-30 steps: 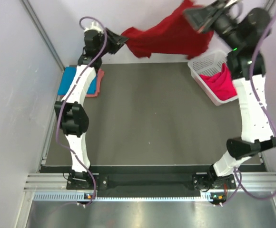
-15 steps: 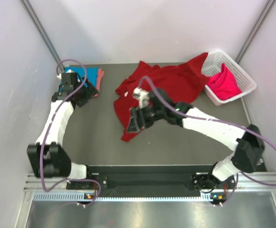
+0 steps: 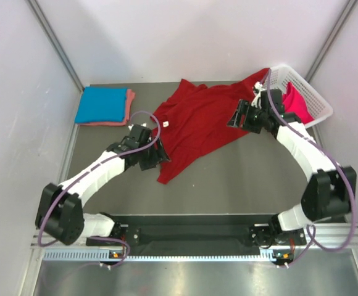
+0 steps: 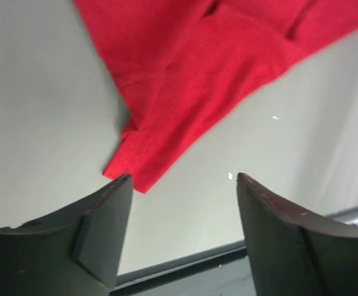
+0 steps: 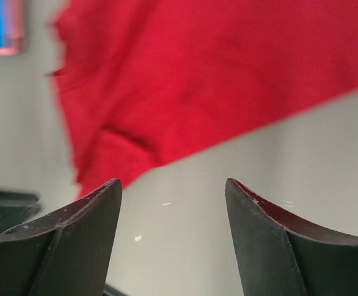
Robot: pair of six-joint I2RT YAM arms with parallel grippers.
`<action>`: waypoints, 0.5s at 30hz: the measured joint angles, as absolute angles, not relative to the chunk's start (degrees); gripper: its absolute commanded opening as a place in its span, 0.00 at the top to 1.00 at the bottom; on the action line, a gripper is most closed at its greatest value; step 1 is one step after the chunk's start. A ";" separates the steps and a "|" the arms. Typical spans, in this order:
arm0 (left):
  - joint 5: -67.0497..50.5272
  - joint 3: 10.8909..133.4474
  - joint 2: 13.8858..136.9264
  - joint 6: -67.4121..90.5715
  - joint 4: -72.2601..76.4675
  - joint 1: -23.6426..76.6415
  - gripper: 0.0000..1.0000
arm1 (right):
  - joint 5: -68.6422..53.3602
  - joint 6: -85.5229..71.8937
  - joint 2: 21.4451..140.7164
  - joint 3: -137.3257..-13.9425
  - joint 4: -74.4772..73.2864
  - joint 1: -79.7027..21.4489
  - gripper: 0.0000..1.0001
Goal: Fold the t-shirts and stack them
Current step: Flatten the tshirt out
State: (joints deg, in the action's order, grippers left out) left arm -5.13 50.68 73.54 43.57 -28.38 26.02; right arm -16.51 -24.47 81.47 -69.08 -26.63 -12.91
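Your fingers (image 4: 105, 216) stand wide apart on both arms, holding nothing.

Top view: the dark red t-shirt (image 3: 197, 123) lies rumpled mid-table, its two o'clock corner reaching the basket (image 3: 312, 92). The left gripper (image 3: 156, 154) is at its seven o'clock hem, and the right gripper (image 3: 233, 116) at its three o'clock edge.

Left wrist: the hem corner lies just ahead.

Right wrist: red cloth at twelve o'clock.

You seem to be spreading it; next, pinch the edges and pull flat.

A dark grey table (image 3: 228, 179) sits between pale walls, with a back wall (image 3: 185, 37) and a left wall (image 3: 12, 123). A thin metal pole (image 3: 55, 46) leans in the far left corner. A silver rail (image 3: 191, 243) runs along the near edge. The light is soft and even
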 measured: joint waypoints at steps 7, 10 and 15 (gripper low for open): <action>-5.23 44.51 78.65 47.33 -25.12 26.06 0.33 | -16.34 -23.97 93.47 -73.63 -29.17 -6.87 0.30; -5.56 42.78 78.96 47.55 -24.25 26.06 0.43 | -16.67 -23.97 93.71 -74.63 -29.19 -6.17 0.30; -5.85 42.54 81.56 48.16 -22.09 26.06 0.51 | -17.61 -23.55 93.69 -75.53 -28.38 -6.00 0.30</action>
